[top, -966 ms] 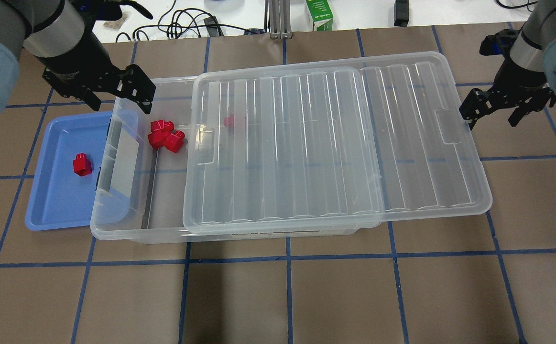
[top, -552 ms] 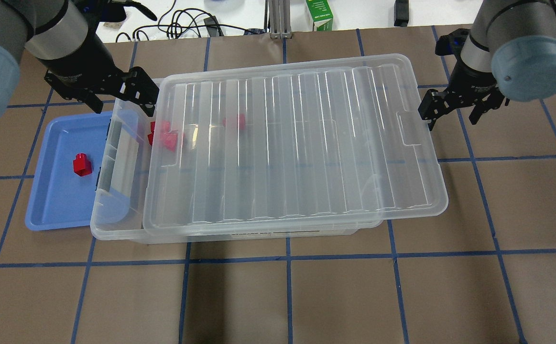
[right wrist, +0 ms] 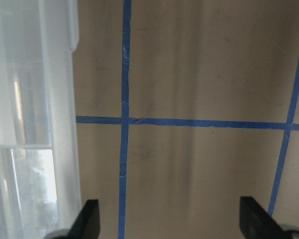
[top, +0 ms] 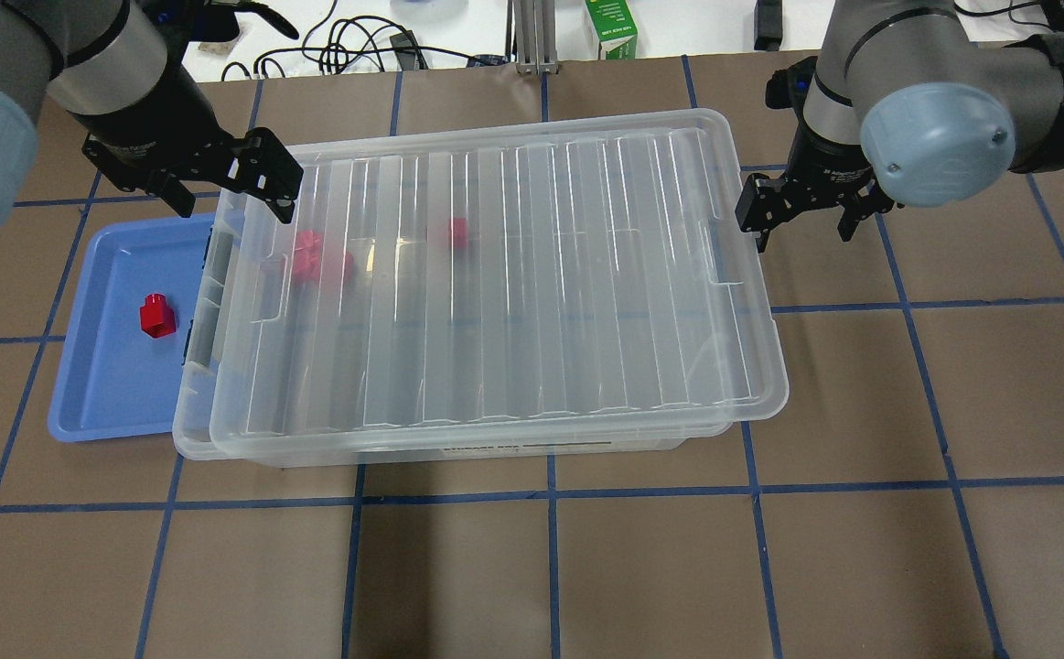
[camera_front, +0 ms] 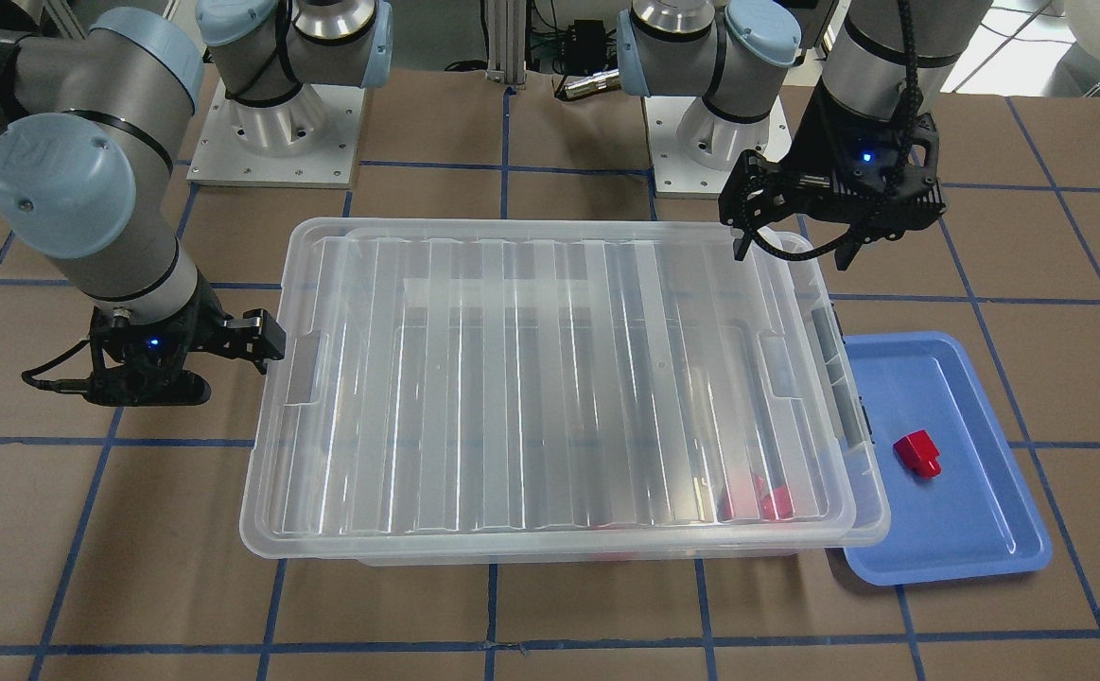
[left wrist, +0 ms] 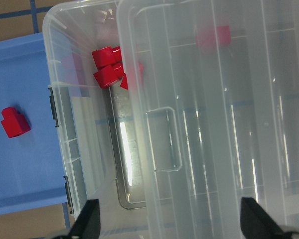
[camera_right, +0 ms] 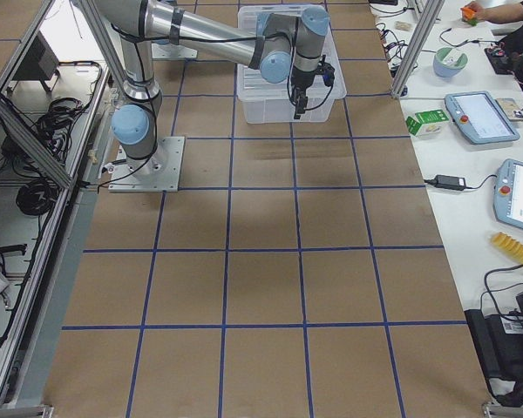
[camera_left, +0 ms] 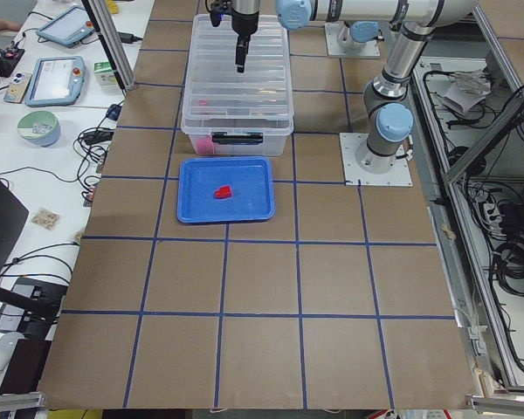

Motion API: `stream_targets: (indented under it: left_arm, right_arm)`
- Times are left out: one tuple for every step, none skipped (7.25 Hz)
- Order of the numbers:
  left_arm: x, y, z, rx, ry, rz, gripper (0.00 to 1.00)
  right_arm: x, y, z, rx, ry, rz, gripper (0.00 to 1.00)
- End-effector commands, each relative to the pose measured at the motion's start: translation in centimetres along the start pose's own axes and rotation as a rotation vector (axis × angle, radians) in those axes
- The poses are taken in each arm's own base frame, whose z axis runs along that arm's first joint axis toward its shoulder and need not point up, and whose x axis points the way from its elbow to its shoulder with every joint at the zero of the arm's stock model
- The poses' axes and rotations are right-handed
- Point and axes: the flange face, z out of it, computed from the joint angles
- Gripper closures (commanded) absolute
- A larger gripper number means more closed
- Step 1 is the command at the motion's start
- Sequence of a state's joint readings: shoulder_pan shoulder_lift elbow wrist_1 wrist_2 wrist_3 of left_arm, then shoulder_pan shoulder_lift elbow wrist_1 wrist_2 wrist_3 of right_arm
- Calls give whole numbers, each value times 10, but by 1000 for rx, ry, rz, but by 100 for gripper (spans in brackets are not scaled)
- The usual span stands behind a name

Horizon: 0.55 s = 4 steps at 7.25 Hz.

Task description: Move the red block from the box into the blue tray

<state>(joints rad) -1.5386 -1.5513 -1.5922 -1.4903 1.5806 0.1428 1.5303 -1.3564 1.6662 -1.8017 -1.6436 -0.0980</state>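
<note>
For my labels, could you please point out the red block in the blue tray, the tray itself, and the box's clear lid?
red block (top: 157, 317): overhead view, its top face.
blue tray (top: 111, 384): overhead view, bare floor.
clear lid (top: 513, 293): overhead view, ribbed middle.

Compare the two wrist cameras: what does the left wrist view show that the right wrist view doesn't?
Left wrist only: the blue tray holding one red block, and a cluster of red blocks in the box's uncovered end. Right wrist only: a crossing of blue tape lines on open table. Both: the clear lid, plus some taped table.
</note>
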Motion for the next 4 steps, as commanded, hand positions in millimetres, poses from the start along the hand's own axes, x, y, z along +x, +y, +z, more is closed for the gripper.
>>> stream_targets:
  left_arm:
    - [-1,-2,2,0,1,-2,0]
    - [-2,-2,2,1,2,-3,0]
    - [-2,-2,2,0,0,-3,0]
    - [-2,-2,2,0,0,-3,0]
  right_arm:
    - [-2,0,-3,5,3,-10,0]
    - [0,-2,-10,20,6,-18,0]
    - [3,-3,-41,70,13,-14,0]
    - [1,12,-81,88,10,1,0]
